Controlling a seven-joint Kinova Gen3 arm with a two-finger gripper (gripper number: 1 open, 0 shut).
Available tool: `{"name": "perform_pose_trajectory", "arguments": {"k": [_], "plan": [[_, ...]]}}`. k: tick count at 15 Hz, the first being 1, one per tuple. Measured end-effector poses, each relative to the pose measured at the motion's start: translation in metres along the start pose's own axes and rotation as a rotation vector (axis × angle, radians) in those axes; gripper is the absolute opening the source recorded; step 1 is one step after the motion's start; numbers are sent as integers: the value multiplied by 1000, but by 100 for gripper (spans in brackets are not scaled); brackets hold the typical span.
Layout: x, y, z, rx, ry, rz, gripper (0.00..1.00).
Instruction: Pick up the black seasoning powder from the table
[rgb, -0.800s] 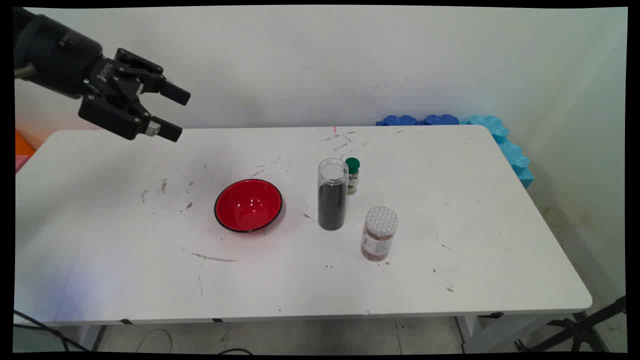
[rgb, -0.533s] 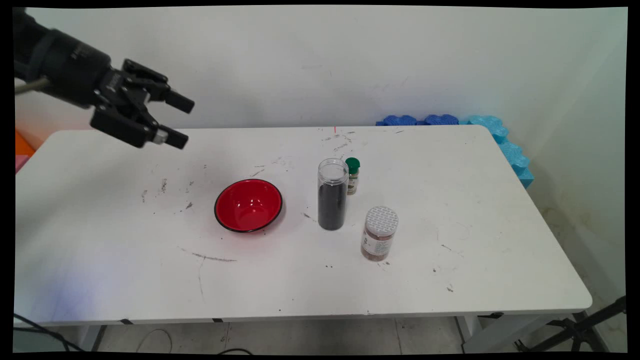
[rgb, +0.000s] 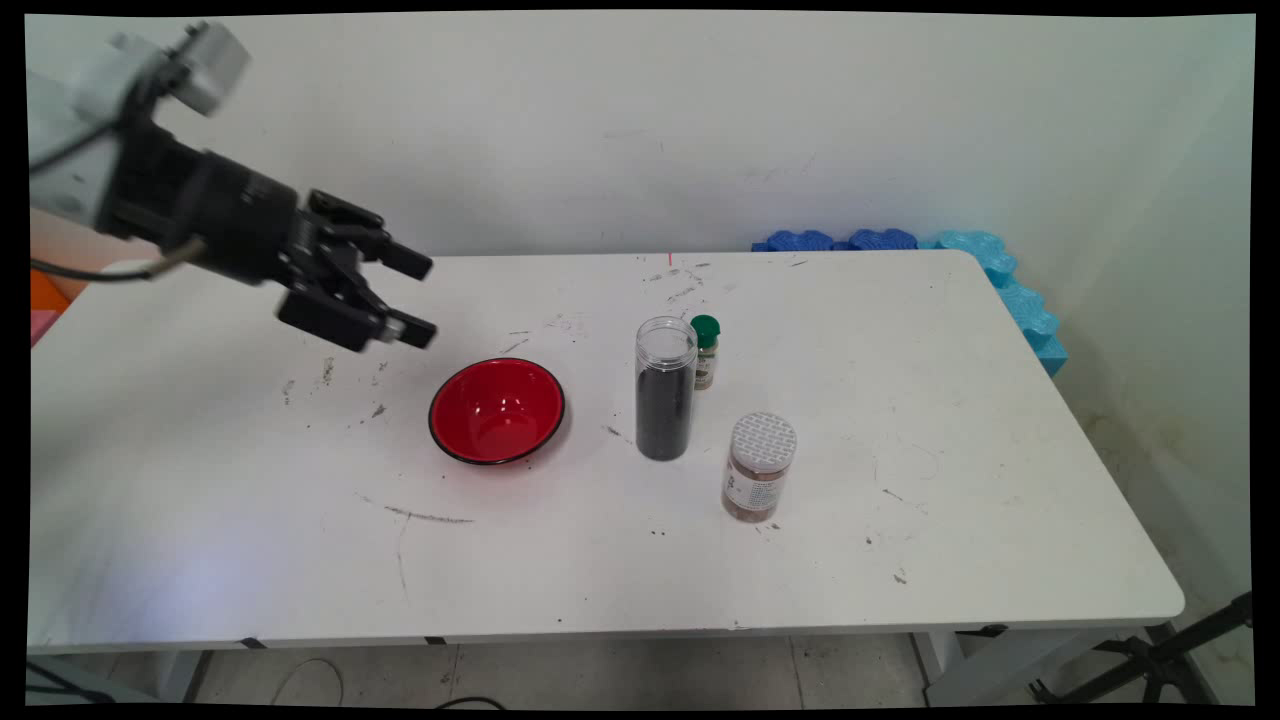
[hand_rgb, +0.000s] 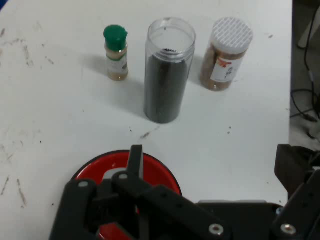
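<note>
Black hand seen raised above counter toward left rear, fingers spread apart, nothing held. Red bowl lies nearest, just beyond fingertips, near counter middle. Tall clear jar of dark contents, open-topped, stands right of bowl; small green-capped bottle just behind; white-lidded brown jar nearer front edge. Bowl judged light, rigid, glossy, likely slippery; rim best gripped.

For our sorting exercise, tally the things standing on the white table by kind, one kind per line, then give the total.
Bowls: 1, the red bowl
Open clear jars: 1, the tall jar of dark contents
Capped jars: 2, the green-capped spice bottle and the white-lidded jar of brown contents
Total: 4
</note>
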Motion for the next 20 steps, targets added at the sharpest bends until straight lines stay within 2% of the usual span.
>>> {"name": "perform_pose_trajectory", "arguments": {"k": [10,20], "plan": [[-4,0,99,66,22,-23,100],[7,0,180,72,31,-38,100]]}}
